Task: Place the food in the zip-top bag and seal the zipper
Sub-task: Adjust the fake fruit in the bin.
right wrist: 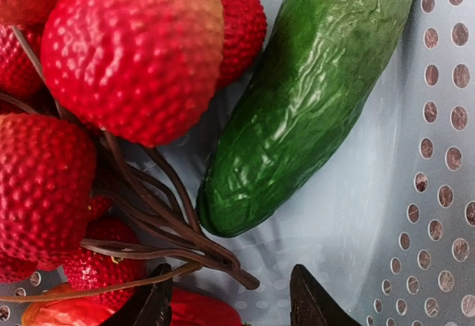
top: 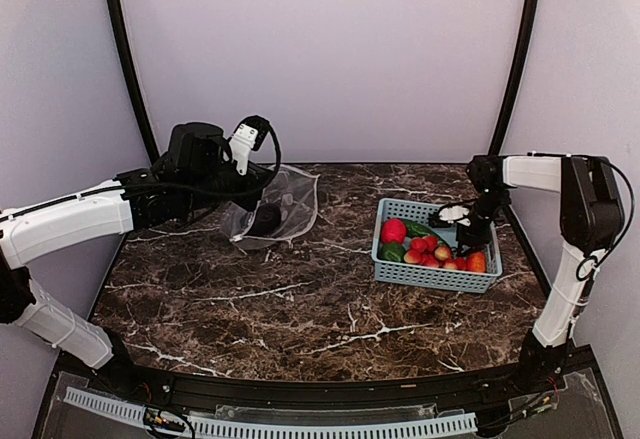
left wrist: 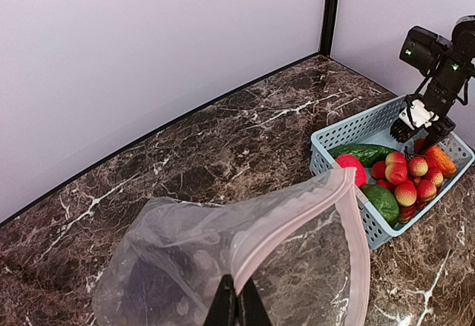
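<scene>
The left tool (left wrist: 237,305) is clamping its two dark tips together on the zip-top bag (left wrist: 223,259), gripping the clear plastic just under the mouth edge. The bag is hanging from that grip and sagging onto the table (top: 300,299), with its mouth gaping toward three o'clock in the left wrist view. The zipper (left wrist: 358,229) is curving as a pinkish strip round the open mouth. A dark shape (top: 266,221) is sitting low inside the bag. Through the crinkled plastic it may be the eggplant, though I cannot be sure. From above, the bag is lying at about ten o'clock on the table.

The right tool (right wrist: 234,305) is hanging with its tips spread apart and gripping nothing, down inside the light-blue basket (top: 435,277), which is standing at about three o'clock on the table, well apart from the bag. In the right wrist view a green cucumber (right wrist: 304,96) is lying at twelve to one o'clock of the tips, slanting across the basket floor. The strawberries (right wrist: 133,51) are crowding at ten o'clock, with their brown stems (right wrist: 171,222) trailing down beside the left tip. An orange-red piece (top: 477,261) is resting at the basket's near right corner.
</scene>
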You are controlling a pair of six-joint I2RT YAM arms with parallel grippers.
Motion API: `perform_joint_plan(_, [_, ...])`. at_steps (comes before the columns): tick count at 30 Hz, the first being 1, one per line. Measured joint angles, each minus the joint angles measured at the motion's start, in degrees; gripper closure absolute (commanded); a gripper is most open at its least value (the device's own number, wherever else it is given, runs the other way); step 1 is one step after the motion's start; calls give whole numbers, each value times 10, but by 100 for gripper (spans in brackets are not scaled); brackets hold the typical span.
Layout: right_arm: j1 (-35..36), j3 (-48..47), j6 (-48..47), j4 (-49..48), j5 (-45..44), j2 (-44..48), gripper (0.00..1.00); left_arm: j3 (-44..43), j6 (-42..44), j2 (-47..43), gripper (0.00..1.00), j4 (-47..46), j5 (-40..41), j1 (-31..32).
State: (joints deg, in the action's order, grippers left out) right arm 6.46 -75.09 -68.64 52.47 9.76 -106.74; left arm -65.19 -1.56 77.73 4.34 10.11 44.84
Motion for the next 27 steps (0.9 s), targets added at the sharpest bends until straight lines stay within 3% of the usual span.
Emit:
perform_joint_plan(11, [10, 28, -22, -24, -10, -11, 51, 0, 0, 0, 99, 0, 2, 0])
perform_joint_plan(14, [12, 28, -29, -23, -6, -11, 61, 0, 0, 0, 99, 0, 2, 0])
perform_joint_plan(17, [16, 28, -30, -15, -2, -11, 81, 0, 0, 0, 99, 0, 2, 0])
perform_joint_plan(19, [18, 28, -27, -9, 3, -11, 89, 0, 0, 0, 99, 0, 2, 0])
perform_joint_plan(27, [18, 28, -21, 32, 9, 17, 96, 5, 0, 0, 99, -1, 2, 0])
